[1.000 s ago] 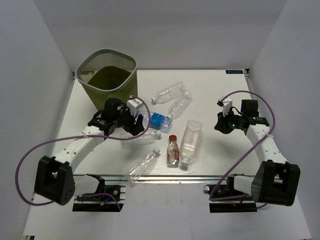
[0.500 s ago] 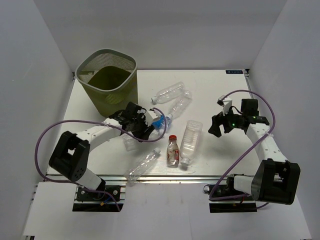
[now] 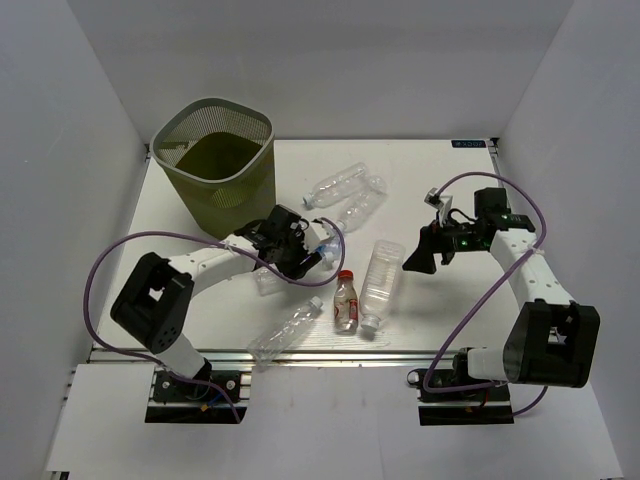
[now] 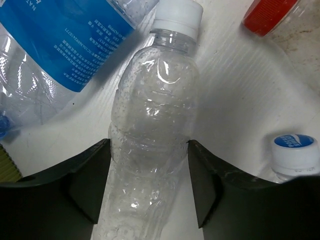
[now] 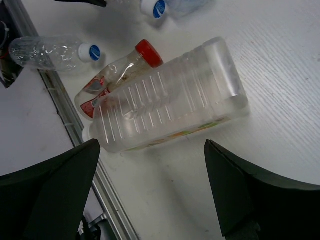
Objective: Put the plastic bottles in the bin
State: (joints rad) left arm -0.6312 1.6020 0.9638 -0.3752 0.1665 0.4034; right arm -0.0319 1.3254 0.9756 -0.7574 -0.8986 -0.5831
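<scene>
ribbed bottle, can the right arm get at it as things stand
Probably yes. The right tool hangs open, pointed at the ribbed bottle, which lies flat with nothing on top of it. The red-cap bottle lies close along one side and may crowd one finger.

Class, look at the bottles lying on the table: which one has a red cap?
The small clear plastic bottle with the reddish label, lying beside the large ribbed clear bottle; no other bottle's cap is red.
</scene>
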